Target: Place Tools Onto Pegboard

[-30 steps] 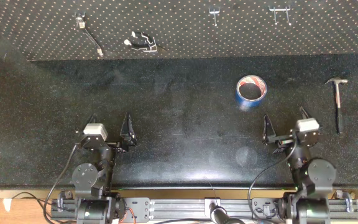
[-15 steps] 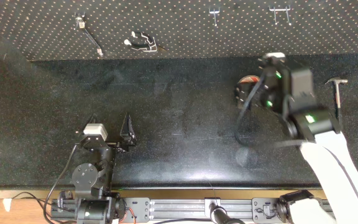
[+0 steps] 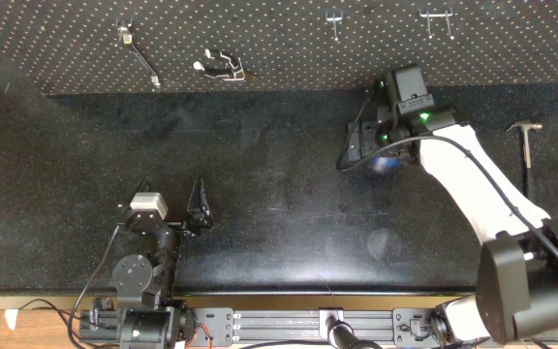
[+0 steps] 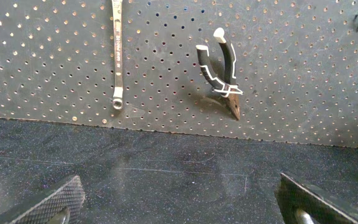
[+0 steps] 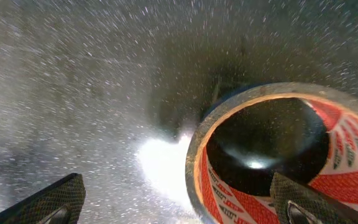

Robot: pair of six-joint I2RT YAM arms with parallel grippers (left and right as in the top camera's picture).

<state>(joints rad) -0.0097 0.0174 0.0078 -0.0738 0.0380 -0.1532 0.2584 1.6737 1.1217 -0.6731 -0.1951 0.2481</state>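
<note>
A black perforated metal pegboard [image 3: 279, 39] is seen standing along the far side of the black speckled table [image 3: 260, 174]. A roll of tape with a blue outside and a red-and-white inner wall [image 5: 344, 155] is found lying flat on the table, a short way out from the pegboard's foot and below its right half. The right gripper [image 5: 176, 190] is held low over this roll with its fingers spread wide and nothing pinched. One finger is seen over bare table outside the roll and the other in front of the roll's hole, so that one side of the roll's wall lies between them. Whether either finger touches the roll cannot be told.

A hammer with a dark handle and a metal head [image 3: 526, 160] is laid on the table near the pegboard's right end, its head towards the board. On the pegboard's left part a slim silver ring wrench [image 4: 117, 56] is hung upright, and pliers with black-and-white handles [image 4: 219, 68] are hung just to its right. Two bare metal hooks [image 3: 334, 19] [image 3: 436, 19] are fixed on the pegboard's right half.

The left gripper [image 4: 179, 193] is kept well back from the pegboard, facing it, with fingers spread and nothing held.
</note>
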